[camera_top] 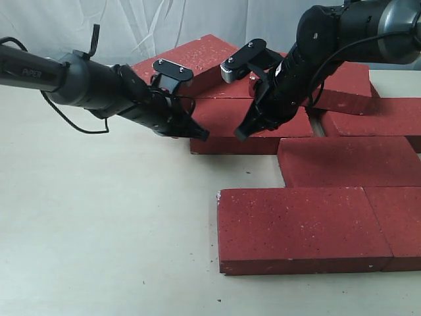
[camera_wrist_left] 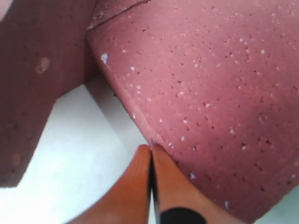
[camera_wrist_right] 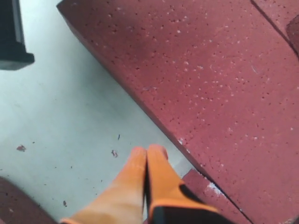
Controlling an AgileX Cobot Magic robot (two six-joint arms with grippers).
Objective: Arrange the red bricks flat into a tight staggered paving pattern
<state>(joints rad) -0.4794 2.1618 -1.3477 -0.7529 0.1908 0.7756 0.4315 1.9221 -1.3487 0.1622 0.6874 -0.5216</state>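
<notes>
Frankly, hard to count the red bricks [camera_top: 299,227] in full. Cut off by the 3 o'clock border of the exterior view: the ends of three rows. Hidden in part behind the right arm [camera_top: 329,39], around 1 o'clock: the back of the pile. Lying flat in stepped rows from the centre out toward 3 and 5 o'clock, long sides mostly touching, a thin gap showing near 2 o'clock. Propped at a tilt at 12 o'clock, on a neighbour: the tilted brick [camera_top: 197,56], underside out of sight. Too dark in that view to read any grip. Closed, going by the wrist view: left gripper [camera_wrist_left: 150,156], orange tips [camera_wrist_left: 133,184] pressed together on nothing, touching the edge of a speckled brick close to its corner. Closed as well and empty: right gripper [camera_wrist_right: 146,156], above bare table [camera_wrist_right: 70,116], just beside a brick's long edge and a second brick's chipped corner; not touching the table. Blurred and cropped at the frame's border there: a black part [camera_wrist_right: 11,32], not identifiable. Seen from outside, left gripper at the 8 o'clock corner of the middle brick [camera_top: 220,118], right gripper at its 6 o'clock edge, the two near each other yet apart. Open table from 6 round through 9 to 11 o'clock, only dark crumbs [camera_wrist_right: 20,148] on it. Tighter: a small pocket of bare table at the centre, walled by bricks at 12, 3 and 6 o'clock, open toward 9.
</notes>
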